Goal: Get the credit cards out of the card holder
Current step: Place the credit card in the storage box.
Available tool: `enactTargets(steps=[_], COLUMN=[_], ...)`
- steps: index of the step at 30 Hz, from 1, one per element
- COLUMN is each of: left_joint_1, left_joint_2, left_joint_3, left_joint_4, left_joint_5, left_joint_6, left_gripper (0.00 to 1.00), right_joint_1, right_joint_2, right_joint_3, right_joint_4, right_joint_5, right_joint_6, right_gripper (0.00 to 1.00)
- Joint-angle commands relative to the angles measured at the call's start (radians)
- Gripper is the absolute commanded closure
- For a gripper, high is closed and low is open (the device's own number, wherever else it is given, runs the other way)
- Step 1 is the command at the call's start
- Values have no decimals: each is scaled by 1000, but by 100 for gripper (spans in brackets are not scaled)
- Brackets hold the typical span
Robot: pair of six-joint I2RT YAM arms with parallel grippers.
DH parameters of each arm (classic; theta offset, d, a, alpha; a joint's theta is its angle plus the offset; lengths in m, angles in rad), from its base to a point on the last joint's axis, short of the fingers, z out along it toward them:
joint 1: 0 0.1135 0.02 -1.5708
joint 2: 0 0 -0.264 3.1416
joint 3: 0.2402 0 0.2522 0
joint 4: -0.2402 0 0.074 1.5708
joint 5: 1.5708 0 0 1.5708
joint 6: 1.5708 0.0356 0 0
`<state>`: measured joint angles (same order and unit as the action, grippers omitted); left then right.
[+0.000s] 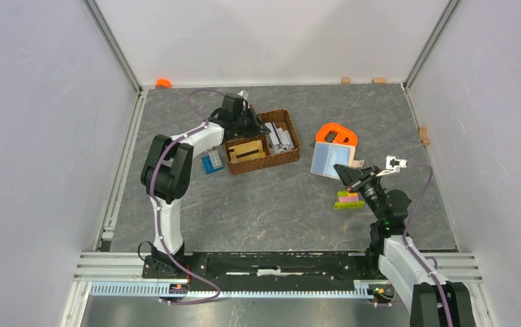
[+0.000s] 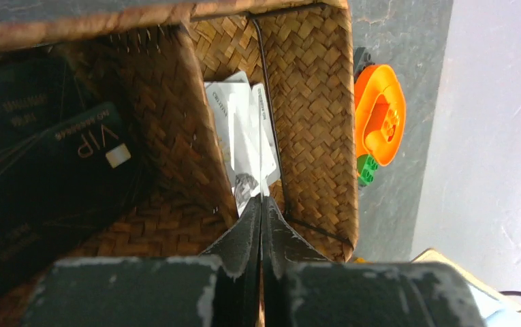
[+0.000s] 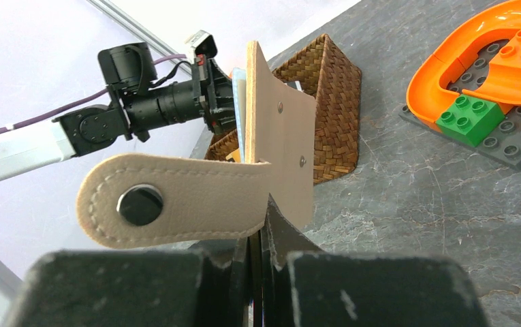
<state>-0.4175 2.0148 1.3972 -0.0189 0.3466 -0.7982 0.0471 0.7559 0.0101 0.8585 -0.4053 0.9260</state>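
Beige leather-look card holder [image 3: 281,136], held up off the tabletop [image 3: 414,204]
Right hand [image 3: 264,221] is clamped on its lower edge, with the snap tab [image 3: 141,204] flopping sideways, well right of the woven basket [image 2: 312,102]. It looks light and floppy, so I'd grip the stiffer panel, not the tab. Any cards inside would be thin, stiff and slick, so pinch an exposed short edge and pull straight. Left hand [image 2: 263,212] is pressed together over the basket's white cards [image 2: 240,126]; can't tell if it's pinning one.
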Motion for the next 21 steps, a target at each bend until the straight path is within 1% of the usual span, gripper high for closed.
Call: enactTargets(steps=[1, 2, 3, 5, 6, 11, 12, 13, 15, 19, 21], left_joint_1=[13, 13, 15, 17, 17, 7, 1, -6, -17, -51, -72], left_joint_2=[62, 66, 64, 44, 27, -64, -86, -114, -173, -318, -409], left_joint_3=[124, 134, 139, 136, 129, 88, 64, 38, -20, -166, -256], left_joint_4=[-111, -127, -137, -152, -154, -141, -129, -111, -75, 13, 96], left_joint_5=[22, 10, -4, -29, -39, -27, -29, -31, -31, -51, -44], left_joint_6=[17, 25, 33, 52, 62, 71, 71, 70, 70, 61, 58], left_gripper=[96, 95, 91, 81, 74, 56, 52, 45, 38, 30, 28], right_joint_1=[-7, -6, -6, -6, -7, -7, -8, -8, -8, -9, -9], right_joint_2=[4, 5, 8, 11, 15, 39, 46, 53, 66, 108, 132], right_joint_3=[-40, -41, -41, -41, -41, -36, -34, -32, -31, -27, -24], right_joint_4=[51, 54, 56, 58, 60, 87, 95, 101, 135, 228, 279], right_joint_5=[9, 7, 7, 7, 6, -19, -26, -35, -56, -114, -146], right_joint_6=[-5, -4, -4, -4, -4, 5, 6, 11, 20, 52, 79], right_gripper=[100, 100, 100, 100, 100, 100, 100, 100, 100, 100, 100])
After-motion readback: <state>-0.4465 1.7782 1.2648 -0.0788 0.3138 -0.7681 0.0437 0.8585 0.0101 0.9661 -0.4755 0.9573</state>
